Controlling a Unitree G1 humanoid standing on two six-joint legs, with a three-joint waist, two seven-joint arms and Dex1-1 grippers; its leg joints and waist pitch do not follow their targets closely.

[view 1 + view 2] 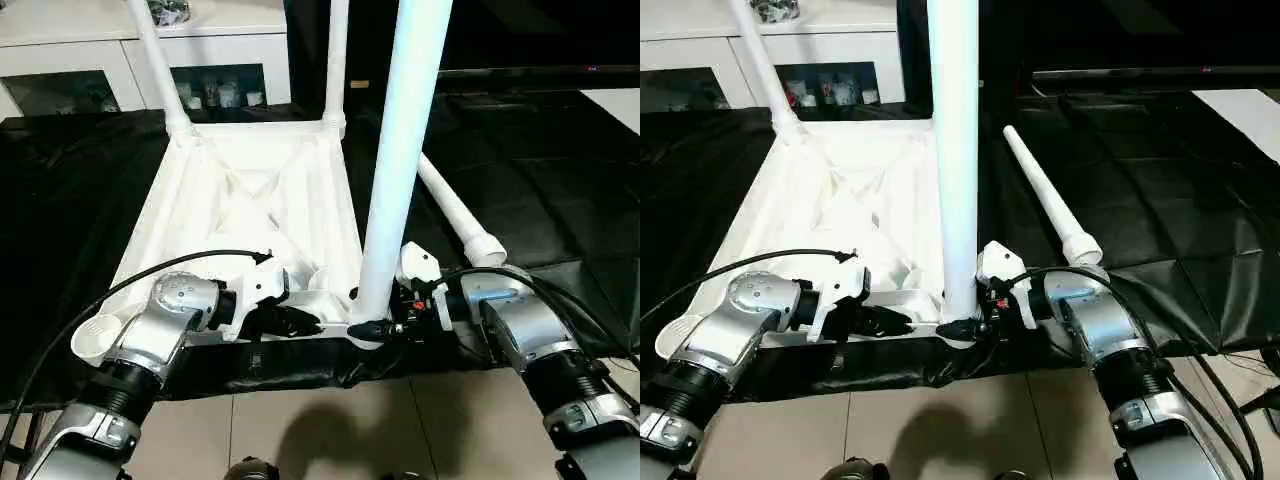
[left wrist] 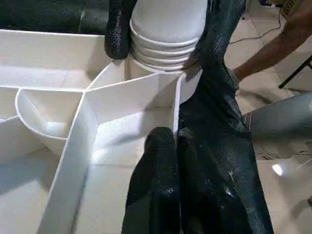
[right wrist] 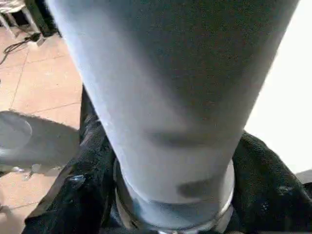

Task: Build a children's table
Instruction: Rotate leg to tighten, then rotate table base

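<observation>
Two hands work the near edge of the upturned tabletop (image 1: 250, 190): the right hand (image 1: 385, 327) has its black fingers closed on the base of an upright leg (image 1: 400, 150) at the near corner socket at about five o'clock, while the left hand (image 1: 290, 320) pinches the tabletop's near rim. If the leg is not fully seated, letting go could tip it toward the loose leg (image 1: 455, 212) lying at three o'clock on the black-covered surface (image 1: 540, 180). Two far legs already stand at twelve.
</observation>
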